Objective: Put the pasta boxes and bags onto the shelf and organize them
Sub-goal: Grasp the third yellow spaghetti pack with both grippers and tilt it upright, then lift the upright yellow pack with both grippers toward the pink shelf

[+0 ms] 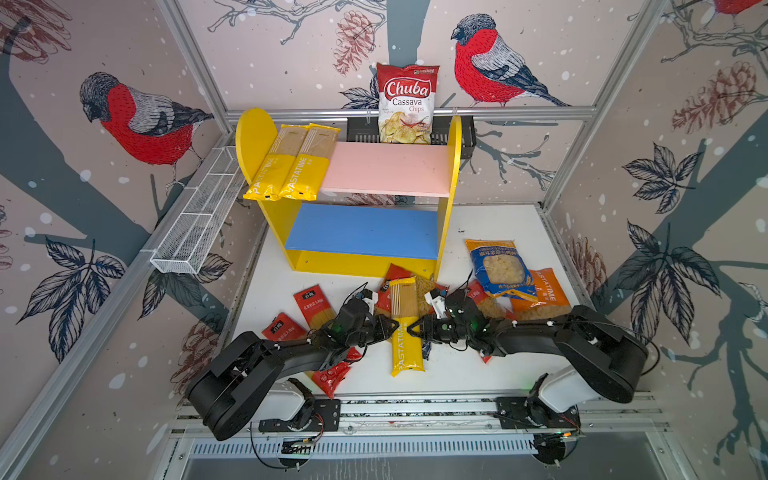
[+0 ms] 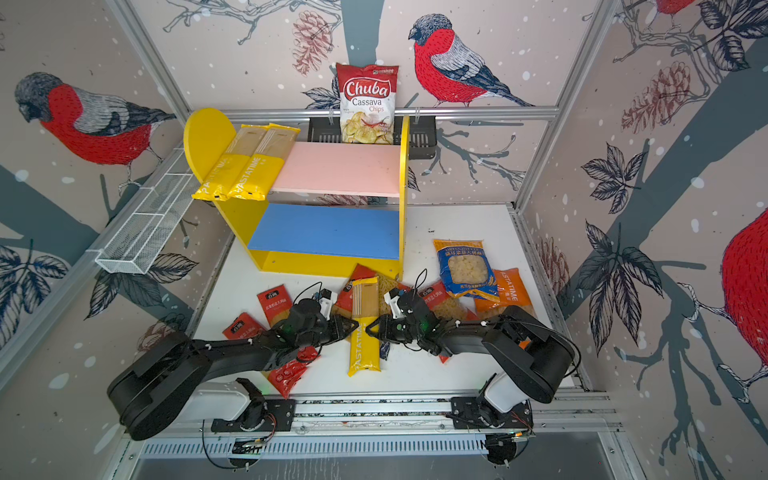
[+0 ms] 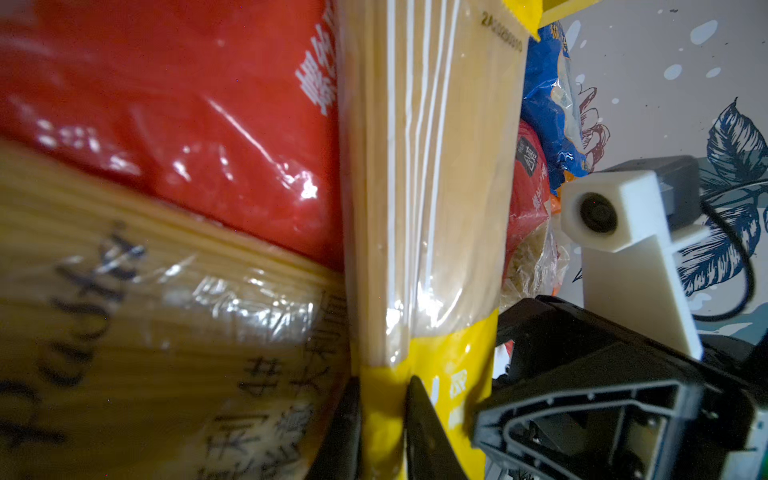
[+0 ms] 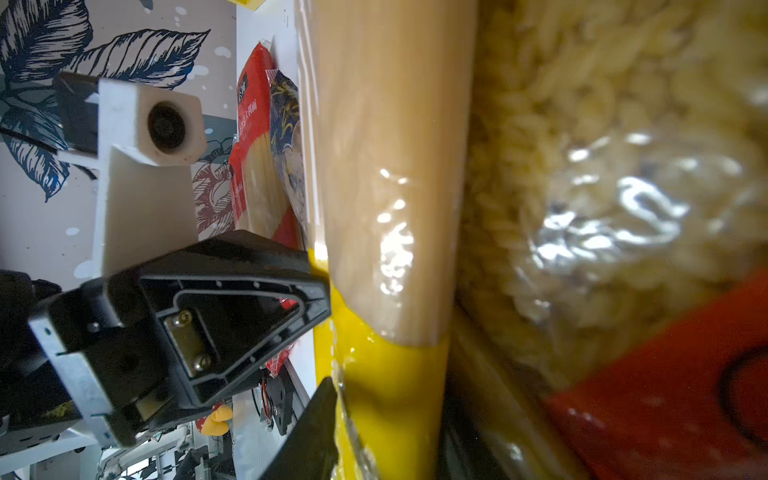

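Both top views are taken from high up on the robot's side, angled down & toward the back wall (image 1: 291, 54). The whole cell is covered, incl. shelf (image 1: 386, 166) (image 2: 336, 166) and surface (image 1: 478, 224). Nearly the same scene is shared, w/ a slight sideways shift.

The left wrist view is taken v. close, along the left claw (image 3: 384, 415). The middle of the frame is filled by the yellow PASTATIME pack (image 3: 428, 166), and the right wrist cam (image 3: 611, 212) is seen opposite.

The right wrist view is mirrored along the right claw (image 4: 382, 428): same pack (image 4: 390, 166), w/ the left wrist cam (image 4: 153, 124) facing back.

That pack (image 1: 405, 332) is shared by all four views.
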`<action>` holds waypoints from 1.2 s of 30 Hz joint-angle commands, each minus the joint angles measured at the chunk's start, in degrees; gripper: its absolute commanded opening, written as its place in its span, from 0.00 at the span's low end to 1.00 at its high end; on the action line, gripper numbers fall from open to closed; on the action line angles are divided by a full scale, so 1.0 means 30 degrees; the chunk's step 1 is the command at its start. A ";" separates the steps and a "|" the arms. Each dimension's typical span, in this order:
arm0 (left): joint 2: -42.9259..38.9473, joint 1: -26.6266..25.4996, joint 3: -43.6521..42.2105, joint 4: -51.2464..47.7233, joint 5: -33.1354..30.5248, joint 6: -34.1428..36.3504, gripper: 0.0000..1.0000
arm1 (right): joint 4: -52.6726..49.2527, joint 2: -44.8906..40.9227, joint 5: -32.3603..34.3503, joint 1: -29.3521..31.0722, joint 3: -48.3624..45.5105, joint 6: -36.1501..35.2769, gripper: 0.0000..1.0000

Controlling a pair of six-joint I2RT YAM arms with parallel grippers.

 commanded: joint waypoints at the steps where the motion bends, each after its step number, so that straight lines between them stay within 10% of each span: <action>1: -0.0140 0.0161 -0.0035 0.0068 0.0321 0.0104 0.18 | 0.2000 -0.0044 -0.0146 0.0052 -0.0080 0.0402 0.30; 16: -0.5212 0.2241 0.1188 -0.4573 0.0552 0.1420 0.24 | 0.1516 -0.2654 0.0015 0.0247 -0.0072 -0.0679 0.04; 28: -0.9527 0.3890 0.3277 -0.4437 0.2400 0.2110 0.77 | -0.0992 -0.7663 0.1040 0.1530 0.2631 -0.4229 0.00; 36: -0.9243 0.4301 0.4844 -0.1196 0.4962 0.1350 0.83 | -0.2492 -0.8815 0.0235 0.1600 0.5710 -0.5917 0.00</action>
